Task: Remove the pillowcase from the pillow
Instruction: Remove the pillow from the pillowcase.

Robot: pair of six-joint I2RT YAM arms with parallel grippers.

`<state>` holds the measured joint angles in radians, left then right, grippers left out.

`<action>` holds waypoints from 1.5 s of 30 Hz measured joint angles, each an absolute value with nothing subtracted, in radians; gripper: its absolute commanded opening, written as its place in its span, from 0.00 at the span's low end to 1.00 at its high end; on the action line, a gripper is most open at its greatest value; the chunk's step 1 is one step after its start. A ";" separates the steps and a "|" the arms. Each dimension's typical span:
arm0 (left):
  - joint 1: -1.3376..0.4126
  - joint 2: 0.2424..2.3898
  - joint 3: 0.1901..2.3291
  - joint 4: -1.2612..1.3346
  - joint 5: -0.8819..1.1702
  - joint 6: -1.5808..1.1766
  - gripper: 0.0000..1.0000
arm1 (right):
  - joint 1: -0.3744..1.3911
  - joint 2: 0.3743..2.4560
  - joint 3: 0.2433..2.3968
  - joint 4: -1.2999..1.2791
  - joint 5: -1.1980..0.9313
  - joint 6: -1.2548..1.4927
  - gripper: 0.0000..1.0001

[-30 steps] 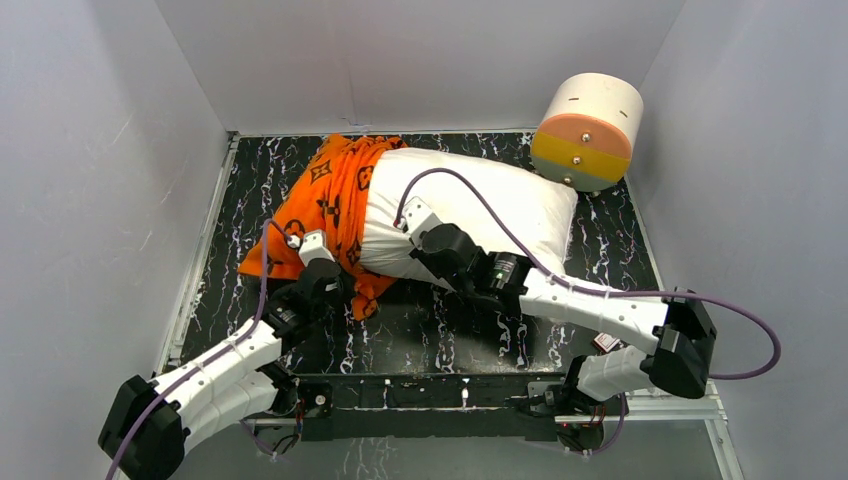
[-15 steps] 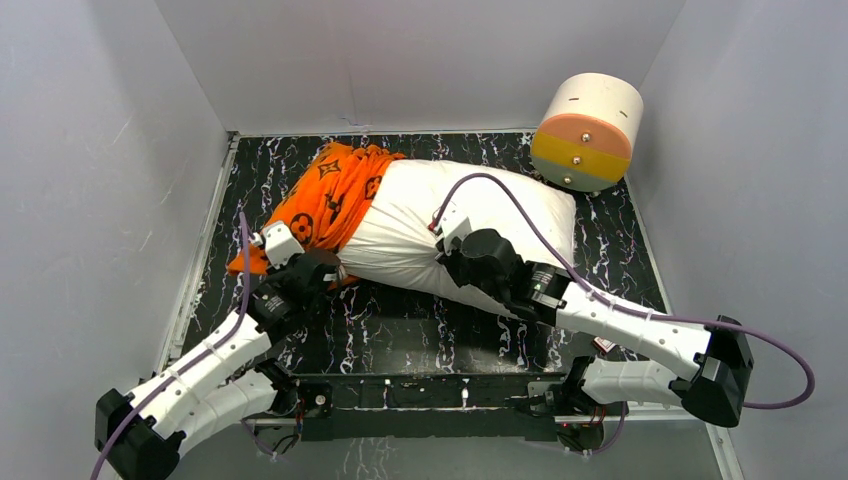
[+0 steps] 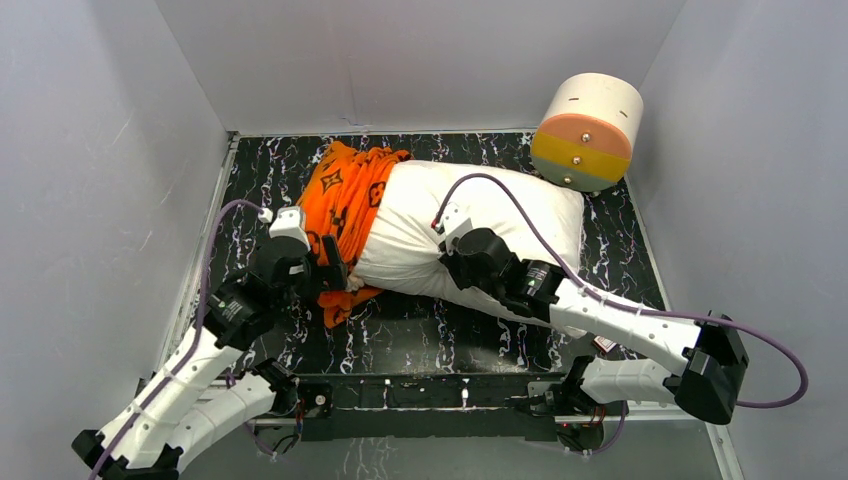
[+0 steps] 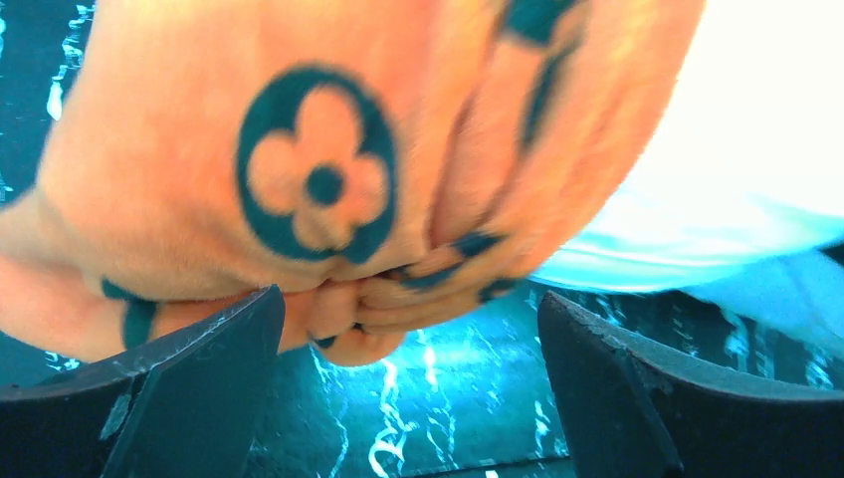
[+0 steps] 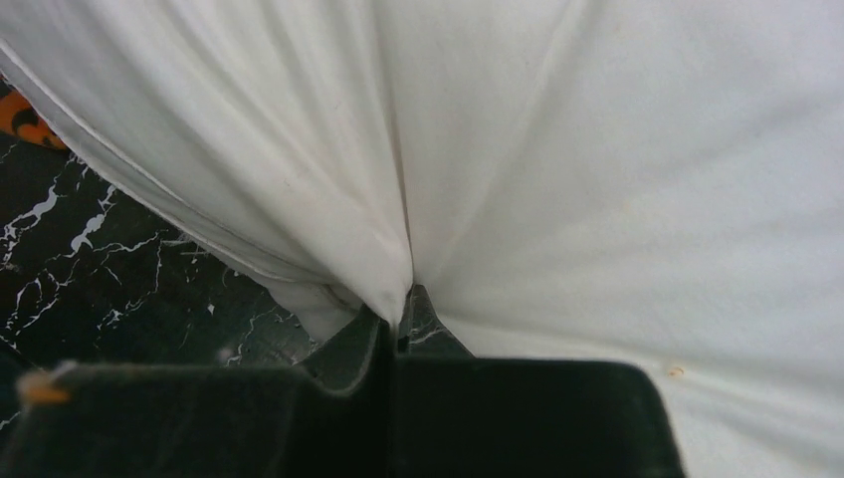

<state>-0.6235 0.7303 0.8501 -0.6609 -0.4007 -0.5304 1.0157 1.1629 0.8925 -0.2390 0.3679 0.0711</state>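
**Two ends, one tug-of-war**

Your right tool point(image 5: 400, 309) pinches a fold of the plump white pillow point(image 3: 405, 235), which lies lengthwise across the marbled worktop point(image 3: 440, 335). Your left tool point(image 4: 408, 297), jaws apart, faces the soft orange pillowcase point(image 3: 345, 190) bunched over the pillow's left end; freeing it likely means drawing leftward, along that axis.

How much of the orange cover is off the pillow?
Most of it: the pillowcase is bunched over just the left end of the white pillow. The right hand pinches the pillow; the left hand is open around the bunched orange edge. Left to do: pull off that last end.
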 measured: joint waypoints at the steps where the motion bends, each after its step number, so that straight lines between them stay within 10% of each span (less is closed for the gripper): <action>1: -0.624 0.723 0.873 -0.687 -0.368 -0.538 0.98 | 1.016 1.168 0.892 -0.241 0.362 0.076 0.00; 10: -0.624 0.690 1.051 -0.821 -0.402 -0.571 0.98 | 1.017 1.169 0.889 -0.244 0.345 0.078 0.00; 19: -0.623 1.106 1.083 -0.746 -0.363 -0.425 0.98 | 1.016 1.107 0.849 -0.241 0.342 0.076 0.00; 22: -0.619 1.154 1.095 -0.747 -0.367 -0.401 0.70 | 1.016 1.106 0.841 -0.241 0.355 0.078 0.00; 26: -0.607 1.176 1.115 -0.770 -0.473 -0.408 0.00 | 1.016 1.106 0.839 -0.239 0.368 0.080 0.00; 40: -0.314 1.174 1.114 -0.780 -0.457 -0.326 0.00 | 1.028 1.065 0.803 -0.212 0.332 0.124 0.00; 45: -0.271 1.126 1.110 -0.785 -0.257 -0.273 0.00 | 1.008 1.042 0.834 -0.278 0.245 0.141 0.51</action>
